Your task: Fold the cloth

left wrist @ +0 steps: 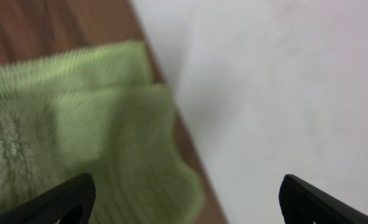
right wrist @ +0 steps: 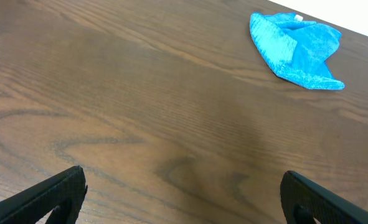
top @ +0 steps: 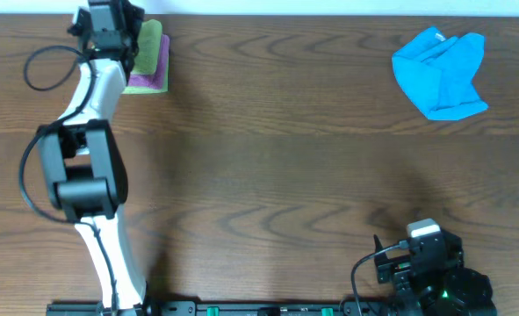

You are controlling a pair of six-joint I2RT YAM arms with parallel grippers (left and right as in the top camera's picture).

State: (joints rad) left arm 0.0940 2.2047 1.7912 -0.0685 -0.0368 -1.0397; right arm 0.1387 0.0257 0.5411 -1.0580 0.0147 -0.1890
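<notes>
The lime-green cloth (top: 151, 42) lies folded at the far left back of the table, on top of a purple cloth (top: 150, 81). In the left wrist view the cloth (left wrist: 78, 137) is blurred and lies by the table's back edge. Its white tag is not visible. My left gripper (top: 118, 19) (left wrist: 187, 196) hovers over the cloth's edge with its jaws wide open and empty. My right gripper (top: 424, 235) (right wrist: 184, 186) is open and empty above bare wood at the front right, far from the cloth.
A crumpled bright blue cloth (top: 441, 72) (right wrist: 296, 48) lies at the back right. The table's back edge (left wrist: 190, 149) runs right beside the green cloth, with a white surface beyond it. The left arm (top: 83, 167) stretches along the left side.
</notes>
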